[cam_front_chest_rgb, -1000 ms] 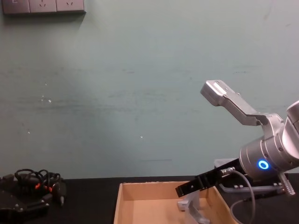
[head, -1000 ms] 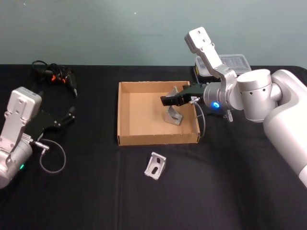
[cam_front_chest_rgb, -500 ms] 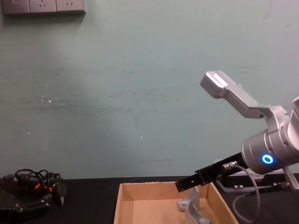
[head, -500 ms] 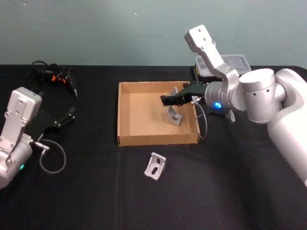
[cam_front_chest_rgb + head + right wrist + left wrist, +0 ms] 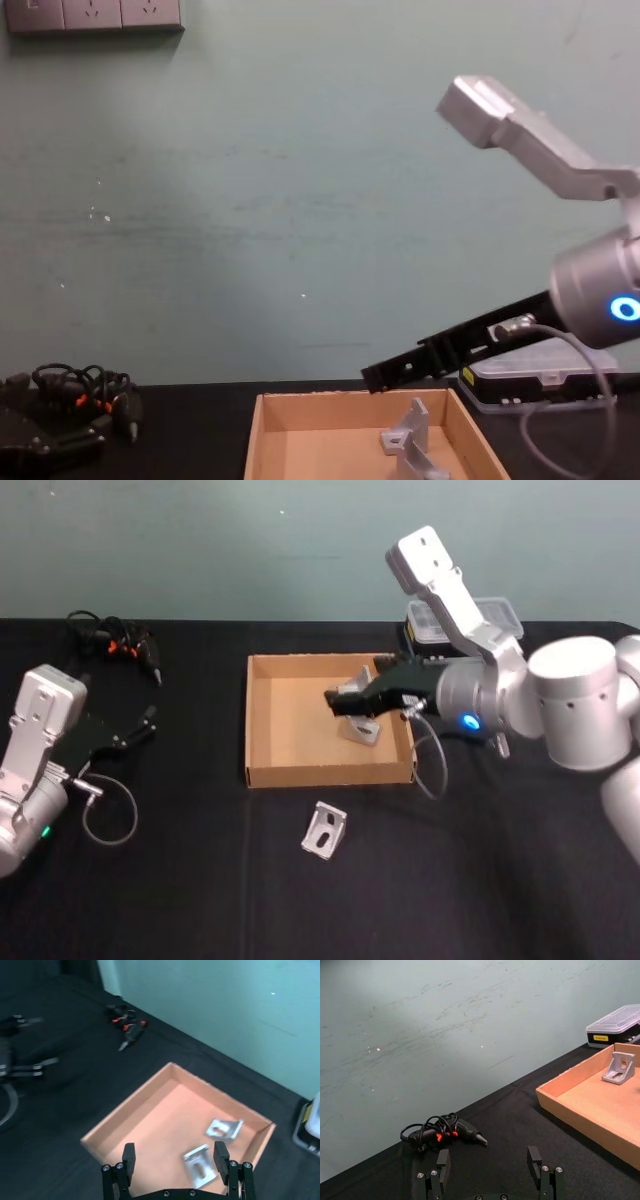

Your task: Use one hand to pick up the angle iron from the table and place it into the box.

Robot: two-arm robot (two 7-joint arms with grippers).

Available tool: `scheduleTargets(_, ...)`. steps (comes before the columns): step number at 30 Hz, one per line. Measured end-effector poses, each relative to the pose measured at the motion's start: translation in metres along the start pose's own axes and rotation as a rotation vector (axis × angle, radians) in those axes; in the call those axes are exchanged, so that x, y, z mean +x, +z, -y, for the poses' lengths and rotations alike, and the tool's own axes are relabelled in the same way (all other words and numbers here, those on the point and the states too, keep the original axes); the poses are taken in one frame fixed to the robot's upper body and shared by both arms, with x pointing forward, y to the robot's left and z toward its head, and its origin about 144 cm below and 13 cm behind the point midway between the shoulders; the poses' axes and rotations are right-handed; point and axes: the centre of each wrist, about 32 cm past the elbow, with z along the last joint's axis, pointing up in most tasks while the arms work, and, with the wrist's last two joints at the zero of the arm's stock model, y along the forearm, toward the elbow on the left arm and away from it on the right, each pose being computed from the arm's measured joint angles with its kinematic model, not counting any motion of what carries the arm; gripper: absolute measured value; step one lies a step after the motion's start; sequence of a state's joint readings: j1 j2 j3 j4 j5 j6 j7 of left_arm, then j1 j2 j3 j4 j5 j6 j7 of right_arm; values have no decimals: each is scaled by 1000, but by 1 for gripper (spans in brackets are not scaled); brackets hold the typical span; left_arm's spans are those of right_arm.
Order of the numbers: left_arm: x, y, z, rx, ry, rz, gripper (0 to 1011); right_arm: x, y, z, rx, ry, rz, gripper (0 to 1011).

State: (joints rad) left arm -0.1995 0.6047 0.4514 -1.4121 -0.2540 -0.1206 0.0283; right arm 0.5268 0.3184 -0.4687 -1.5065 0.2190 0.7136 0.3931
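Note:
The tan box (image 5: 330, 773) sits mid-table. Seen from the right wrist, two silver angle irons (image 5: 223, 1128) (image 5: 199, 1165) lie in the box (image 5: 125, 1110) near its right wall. One angle iron (image 5: 410, 435) stands up in the chest view. My right gripper (image 5: 340, 702) hovers open and empty above the box's right half, partly hiding the pieces; its tip (image 5: 375, 378) is clear of the rim. Another angle iron (image 5: 325, 830) lies on the black table (image 5: 450, 880) just in front of the box. My left gripper (image 5: 145, 720) rests open at the far left.
A black case with a clear lid (image 5: 480, 610) stands behind the box's right corner. A tangle of black cable with a red-marked tool (image 5: 115, 640) lies at the back left. Open tabletop stretches in front of the box and to the right.
My right gripper has risen from just over the angle iron in the box to well above the rim, and the arm has swung nearer. The left arm has barely moved.

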Motion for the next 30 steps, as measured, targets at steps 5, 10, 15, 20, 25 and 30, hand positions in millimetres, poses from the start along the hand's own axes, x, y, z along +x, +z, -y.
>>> scheduleTargets(5,0,0,0,0,0,0,1011,-16,-5,25,0,40,-10,1002)
scheduleTargets(10,0,0,0,0,0,0,1011,-27,-10,43,-37,59,-18,1002)
scheduleTargets(15,0,0,0,0,0,0,1011,-33,-14,55,-95,104,-11,1002)
scheduleTargets(20,0,0,0,0,0,0,1011,-38,-12,54,-162,180,42,1002)
scheduleTargets(25,0,0,0,0,0,0,1011,-41,-8,47,-213,224,89,1002)
scheduleTargets(30,0,0,0,0,0,0,1011,-42,-8,34,-258,254,105,1002)
